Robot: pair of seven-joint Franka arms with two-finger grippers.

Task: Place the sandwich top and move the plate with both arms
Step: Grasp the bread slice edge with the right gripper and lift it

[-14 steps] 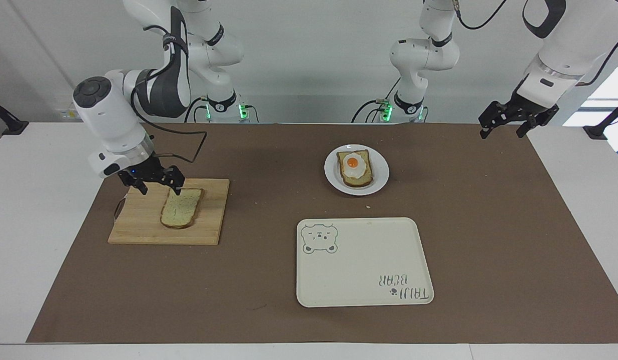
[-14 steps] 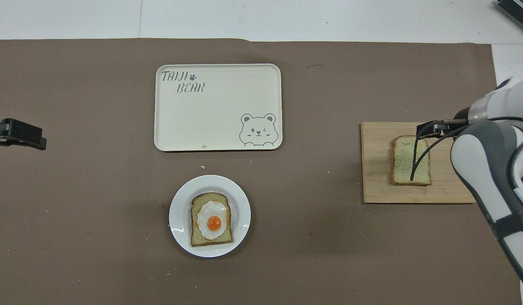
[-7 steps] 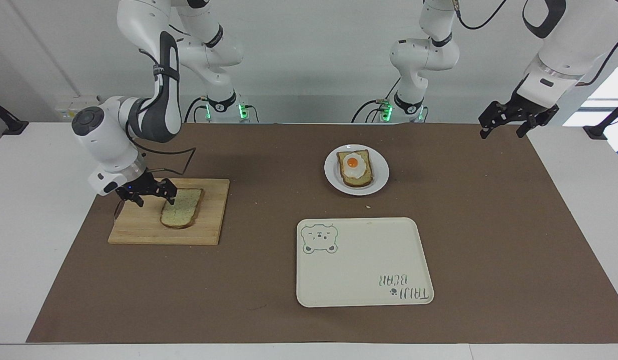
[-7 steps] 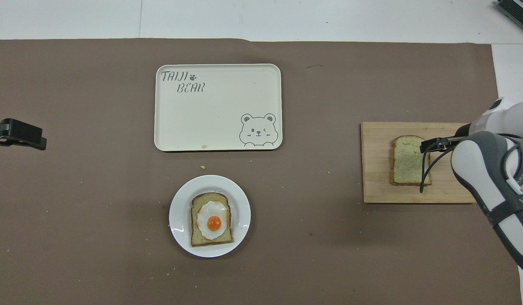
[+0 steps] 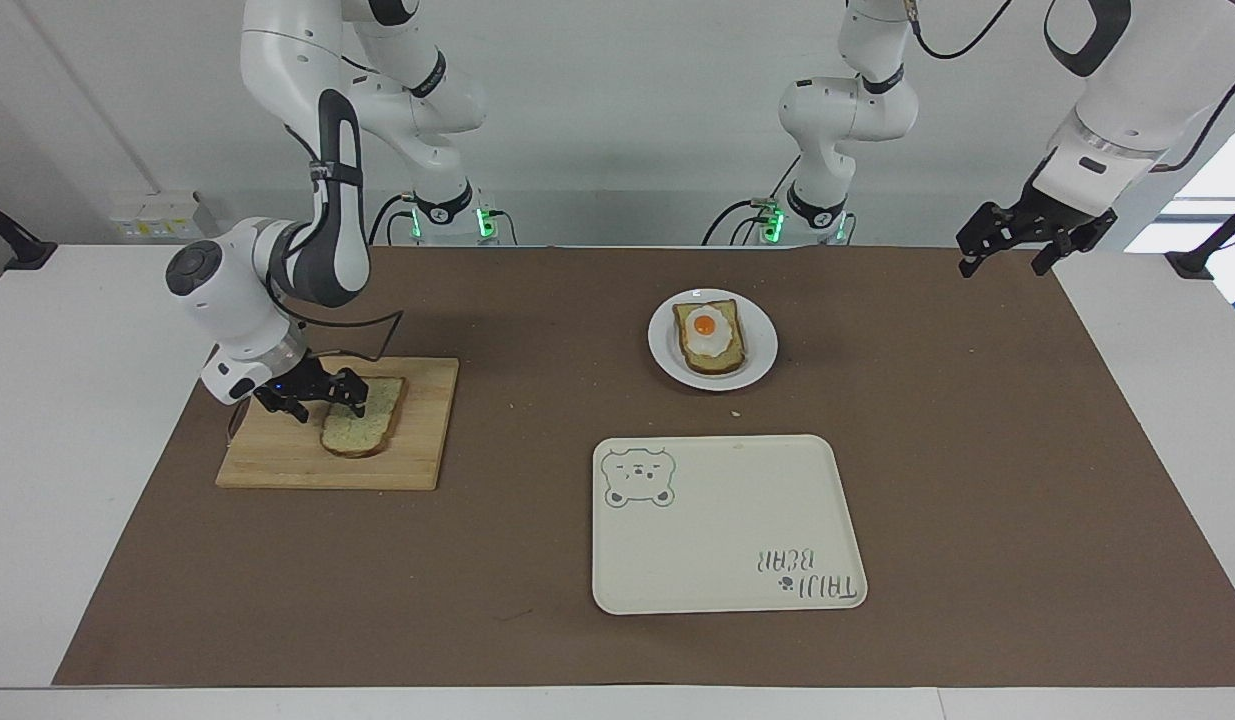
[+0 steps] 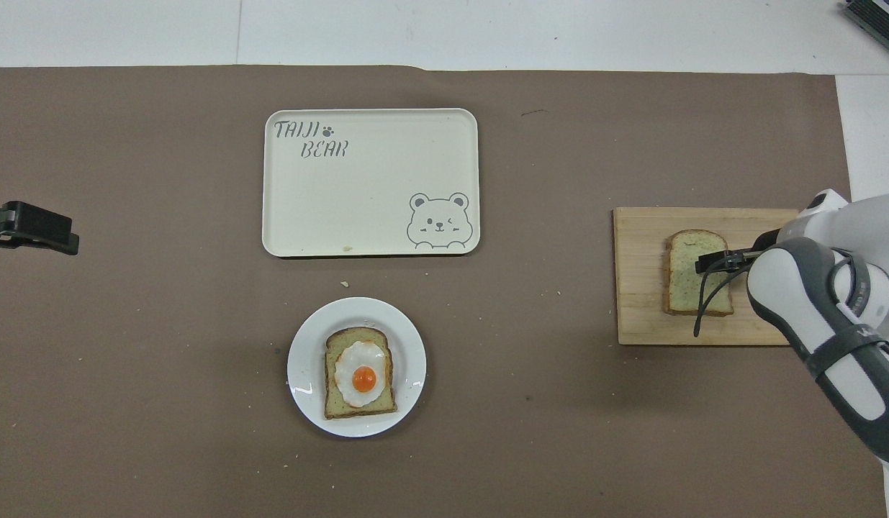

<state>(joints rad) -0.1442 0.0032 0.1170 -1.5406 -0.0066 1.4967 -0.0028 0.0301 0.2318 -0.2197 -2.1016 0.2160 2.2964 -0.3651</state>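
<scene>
Right gripper [image 5: 314, 400] is down at the edge of the sandwich top [image 5: 363, 416] in the left-middle of the facing view, fingers spread apart, one on the bread and one on the wooden cutting board [image 5: 287, 462] the slice lies flat on. Plate [image 5: 762, 340] with the egg-topped slice [image 5: 711, 336] sits up around the center of the frame, with the cream bear tray [image 5: 727, 523] just below it. Left gripper [image 5: 1006, 258] waits in the upper right over the brown mat [image 5: 977, 450], fingers apart.
</scene>
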